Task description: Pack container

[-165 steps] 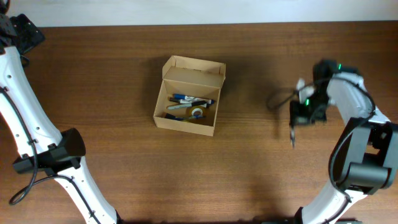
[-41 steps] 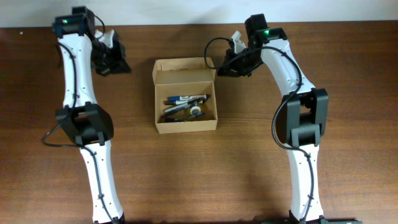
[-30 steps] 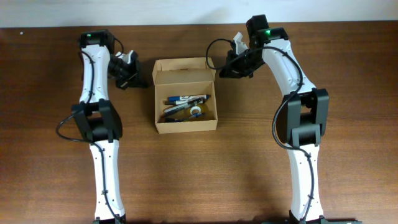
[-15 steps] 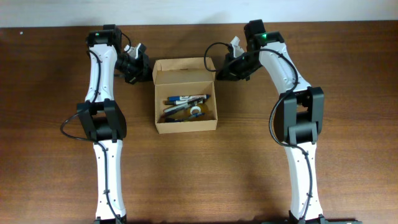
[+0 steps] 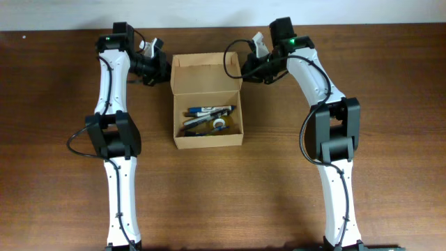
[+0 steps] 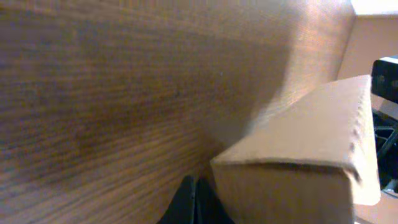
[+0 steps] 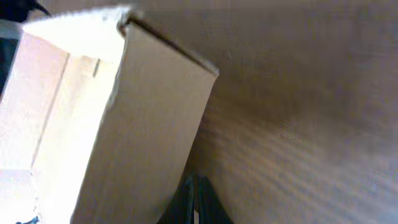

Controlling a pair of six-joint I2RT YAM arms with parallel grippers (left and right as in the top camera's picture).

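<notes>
The container is a tan cardboard box in the middle of the table, open, with pens, markers and a tape roll inside. Its hinged lid flap stands up at the far side. My left gripper is shut, empty, tips against the flap's left end. My right gripper is shut and empty at the flap's right end. In the left wrist view the closed gripper points at the cardboard corner. The right wrist view shows the shut gripper beside the box wall.
The brown wooden table runs to a pale wall at its far edge, just behind both grippers. Both white arms reach up along the box's left and right sides from the near edge.
My left arm has swung in from the left to the flap's left end. The right gripper has crept left and farther back. The lid flap now stands taller.
</notes>
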